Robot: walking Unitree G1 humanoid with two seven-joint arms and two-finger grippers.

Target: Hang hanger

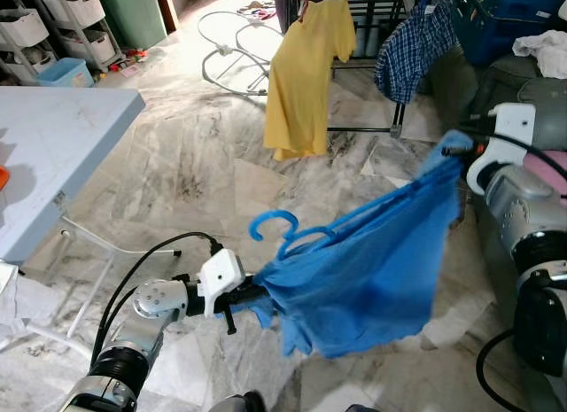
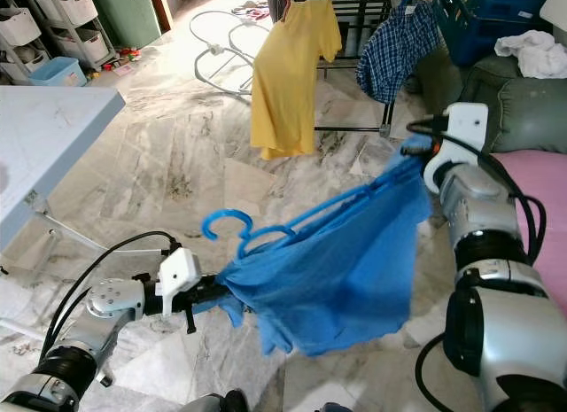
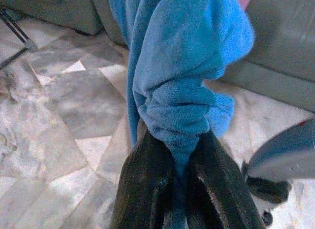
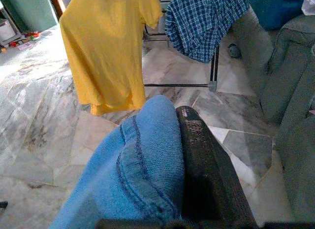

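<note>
1. Cloth first: a blue shirt [image 1: 372, 279] on a blue hanger [image 1: 288, 235] is stretched in the air between the two arms, above the marble floor [image 1: 195, 173].
2. Left pincer [image 3: 179, 184] is clamped on a bunched fold at the shirt's lower end, its fingers [image 3: 147, 189] pressed close around the fabric.
3. Right pincer [image 4: 182, 189] holds the upper end, with blue cloth pinched against one black finger [image 4: 206, 175].
4. The hanger's hook sticks up free near the shirt's left end, touched by neither pincer.
5. The shirt looks light, soft and floppy; it sags between the grips and will likely swing. The hanger is probably stiff, light plastic, and could slip inside the loose cloth.
6. The surest hold for hanging is probably the hanger's neck just below the hook, not the fabric.
7. A rack [image 1: 363, 22] beyond already carries a yellow shirt [image 1: 306, 75] and a checked shirt [image 1: 407, 49], well apart from the blue one.
</note>
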